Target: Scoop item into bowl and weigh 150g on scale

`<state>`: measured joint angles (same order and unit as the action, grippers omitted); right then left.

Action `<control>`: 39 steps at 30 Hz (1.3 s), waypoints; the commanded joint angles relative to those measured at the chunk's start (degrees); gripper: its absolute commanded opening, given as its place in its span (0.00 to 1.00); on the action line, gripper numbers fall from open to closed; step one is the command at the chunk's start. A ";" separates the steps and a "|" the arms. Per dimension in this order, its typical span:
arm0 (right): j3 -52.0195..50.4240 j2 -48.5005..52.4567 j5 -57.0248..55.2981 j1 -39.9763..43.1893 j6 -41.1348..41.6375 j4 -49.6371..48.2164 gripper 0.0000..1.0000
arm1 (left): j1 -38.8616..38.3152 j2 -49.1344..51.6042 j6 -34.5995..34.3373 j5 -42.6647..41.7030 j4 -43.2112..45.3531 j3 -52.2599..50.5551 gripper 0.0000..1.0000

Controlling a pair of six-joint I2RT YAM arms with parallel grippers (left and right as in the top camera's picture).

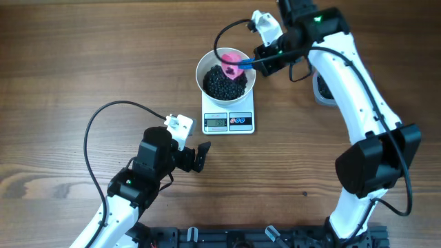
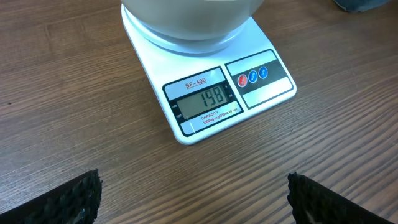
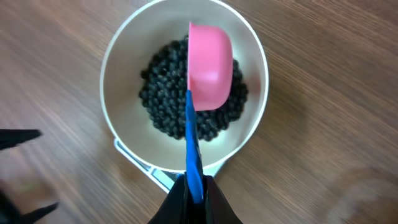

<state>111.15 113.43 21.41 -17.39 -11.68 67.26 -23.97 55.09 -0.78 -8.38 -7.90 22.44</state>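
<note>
The white bowl [image 1: 201, 74] stands on the white scale [image 1: 228, 122] and holds a heap of black beads [image 1: 220, 84]. My right gripper [image 1: 265, 62] is shut on the blue handle of a pink scoop [image 1: 233, 59], whose cup hangs over the beads. In the right wrist view the scoop [image 3: 210, 65] is tipped on its side above the beads [image 3: 160, 93], and the gripper [image 3: 196, 193] pinches the handle [image 3: 193, 143]. My left gripper [image 1: 203, 157] is open and empty in front of the scale [image 2: 211, 93]. The scale's display shows three digits.
A rounded container [image 1: 322, 88] sits to the right of the bowl, mostly hidden behind the right arm. Black cables loop over the table at the back and near the left arm. Bare wooden tabletop surrounds the scale.
</note>
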 commanded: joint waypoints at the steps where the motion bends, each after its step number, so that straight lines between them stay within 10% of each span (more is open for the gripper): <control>1: 1.53 -0.94 8.13 1.62 -0.63 -0.22 0.04 | 0.24 -0.33 -0.59 0.35 0.11 -0.20 1.00; 25: 1.53 -8.46 24.96 13.51 -3.98 3.82 0.04 | 0.24 -0.33 -0.57 0.35 0.11 -0.20 1.00; 39: 1.51 -8.44 -8.70 -0.72 -0.33 2.56 0.04 | 0.24 -0.33 -0.57 0.35 0.11 -0.20 1.00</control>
<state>111.15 106.69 21.65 -16.03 -12.91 70.35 -23.97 55.07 -0.75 -8.38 -7.90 22.44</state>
